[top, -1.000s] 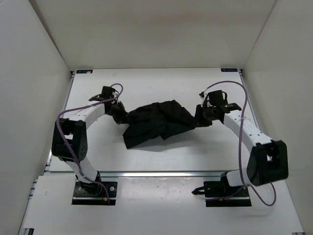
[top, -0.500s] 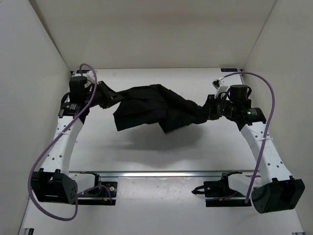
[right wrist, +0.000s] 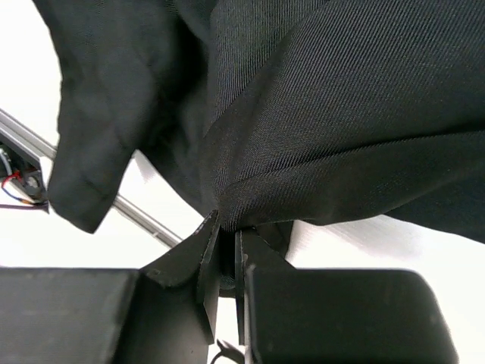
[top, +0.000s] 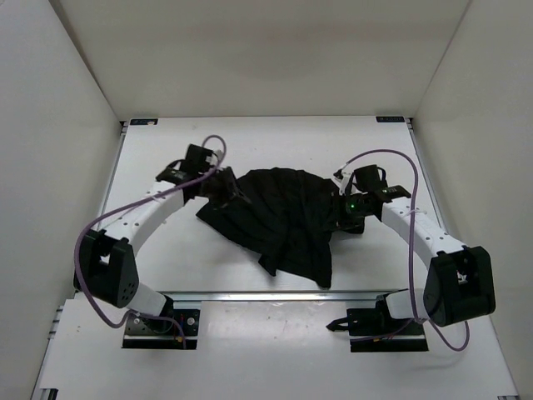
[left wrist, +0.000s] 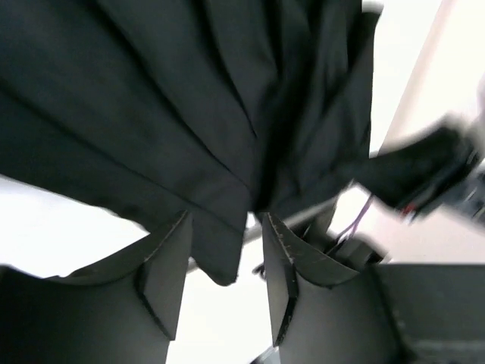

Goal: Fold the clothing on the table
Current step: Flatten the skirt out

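Black clothing crumpled on table middle | left fingers spread wide, fabric loose below them | right fingers clamped tight on clothing's right edge

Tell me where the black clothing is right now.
In the top view, the clothing lies at the middle of the table, between the left claw and the right claw, which pinches its right edge; one corner trails toward the near edge.

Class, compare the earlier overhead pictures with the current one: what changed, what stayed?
The left claw opened and let go of the clothing, which dropped and spread toward the near edge of the table. Both claws swung inward. The right claw stays shut on the clothing.
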